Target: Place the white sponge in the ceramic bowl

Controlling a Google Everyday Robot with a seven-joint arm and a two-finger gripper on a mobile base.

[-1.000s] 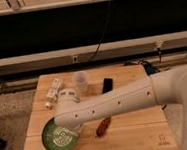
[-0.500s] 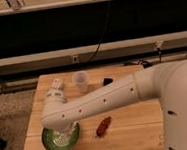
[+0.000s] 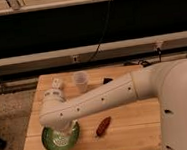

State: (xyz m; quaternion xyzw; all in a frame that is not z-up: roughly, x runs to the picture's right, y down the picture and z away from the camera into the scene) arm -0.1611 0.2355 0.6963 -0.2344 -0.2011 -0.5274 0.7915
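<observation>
The green ceramic bowl [image 3: 58, 141] with a pale pattern inside sits at the table's front left corner. My white arm [image 3: 104, 99] reaches from the right across the table, and its rounded end hangs over the bowl's back half. The gripper [image 3: 63, 129] points down under that end, just above the bowl's inside, mostly hidden by the arm. The white sponge does not show; it is hidden or out of view.
A white tube-like package [image 3: 57, 84] lies at the back left, partly behind the arm. A translucent white cup [image 3: 80, 81] stands behind the arm. A small black object [image 3: 107, 80] lies at the back. A reddish-brown object [image 3: 103, 126] lies right of the bowl on the wooden table [image 3: 133, 135].
The arm has swung to the left. Its end moved farther left above the bowl. It now covers more of the package.
</observation>
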